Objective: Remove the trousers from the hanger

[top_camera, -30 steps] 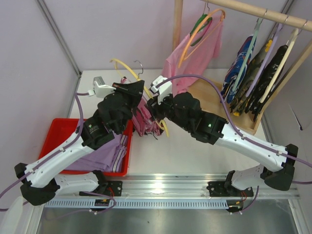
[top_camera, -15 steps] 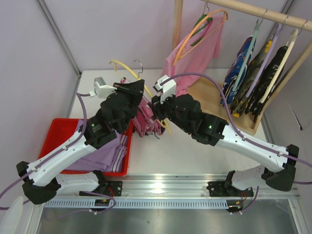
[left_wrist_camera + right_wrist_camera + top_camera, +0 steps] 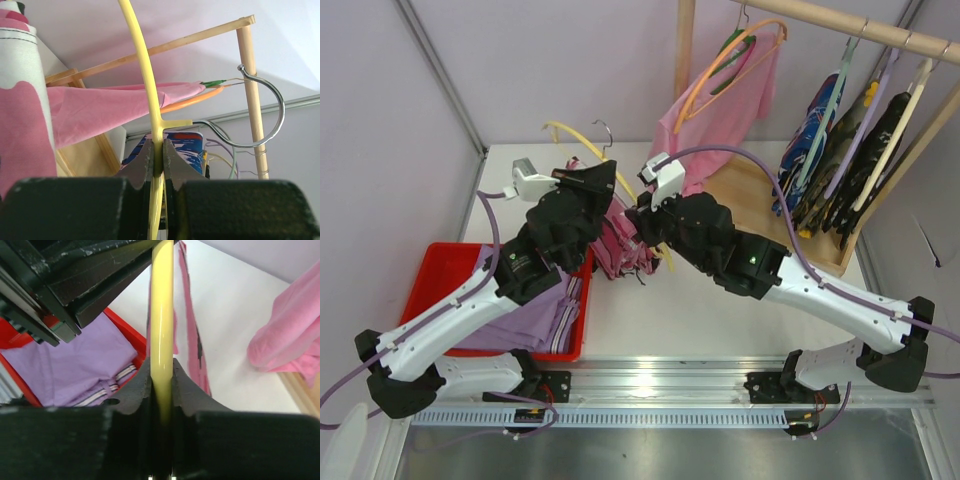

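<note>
From above: one hanger (image 3: 575,135) carries one pair of trousers (image 3: 620,245) over the table (image 3: 720,305). One red bin (image 3: 425,270) holds one lilac cloth (image 3: 545,310).

Left wrist: the left gripper (image 3: 157,155) pinches the hanger's yellow bar.

Right wrist: the right gripper (image 3: 161,377) pinches it too.

**One camera overhead, two at the wrists**

From above and behind the arm bases we look down on the whole worktop (image 3: 720,310), both arms and the wooden clothes rail (image 3: 840,22) at the far right. Our left wrist camera sits close behind the left pincer (image 3: 158,150) and faces sideways across the yellow hanger (image 3: 145,65), with the rail beyond. Our right wrist camera, equally close behind the right pincer (image 3: 161,375), looks down onto the worktop and the red bin (image 3: 125,329). All three views share the hanger.
</note>
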Motion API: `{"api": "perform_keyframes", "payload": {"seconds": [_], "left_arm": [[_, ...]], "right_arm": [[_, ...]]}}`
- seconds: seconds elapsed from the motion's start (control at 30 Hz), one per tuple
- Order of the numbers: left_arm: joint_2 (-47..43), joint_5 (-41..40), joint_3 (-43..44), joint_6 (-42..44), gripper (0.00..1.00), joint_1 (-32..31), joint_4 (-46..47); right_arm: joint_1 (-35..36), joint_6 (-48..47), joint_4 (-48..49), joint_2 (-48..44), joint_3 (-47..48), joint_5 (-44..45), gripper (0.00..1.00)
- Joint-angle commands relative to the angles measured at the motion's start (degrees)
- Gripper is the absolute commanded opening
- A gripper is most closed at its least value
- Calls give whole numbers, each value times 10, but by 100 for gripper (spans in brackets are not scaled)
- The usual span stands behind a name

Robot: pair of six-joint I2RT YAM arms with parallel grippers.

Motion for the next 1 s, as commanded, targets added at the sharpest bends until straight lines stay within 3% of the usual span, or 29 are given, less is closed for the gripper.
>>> {"api": "perform_keyframes", "payload": {"seconds": [0.0, 0.17, 0.2, 0.27, 0.37, 0.4, 0.43, 0.6, 0.73, 0.9, 0.97], "left_arm": [[-18, -21, 24, -16, 0, 1, 128], [-16, 1, 17, 0, 3, 1, 119], [-19, 5, 10, 7, 12, 1, 120], [-31, 20, -4, 27, 19, 2, 127], [-51, 38, -37, 56, 39, 1, 150], [-57, 41, -48, 65, 51, 2, 154], [-60, 45, -51, 73, 57, 2, 160], [-69, 99, -42, 175, 88, 1, 176], [-95, 130, -51, 213, 99, 1, 102], [-164, 189, -135, 338, 100, 2, 92], [-189, 200, -144, 370, 99, 1, 35]], "right_arm": [[1, 11, 20, -15, -13, 14, 0], [2, 0, 27, -24, -3, 29, 0], [2, -7, 31, -29, -1, 41, 0], [2, -15, 48, -36, -1, 52, 0], [2, -37, 77, -47, -3, 61, 0], [2, -42, 83, -47, -2, 60, 0], [2, -48, 93, -48, -1, 58, 0], [2, -72, 126, -52, -1, 51, 0], [1, -83, 138, -57, 3, 68, 0], [-13, -69, 118, -48, 24, 81, 0], [-20, -67, 114, -44, 36, 89, 0]]}}
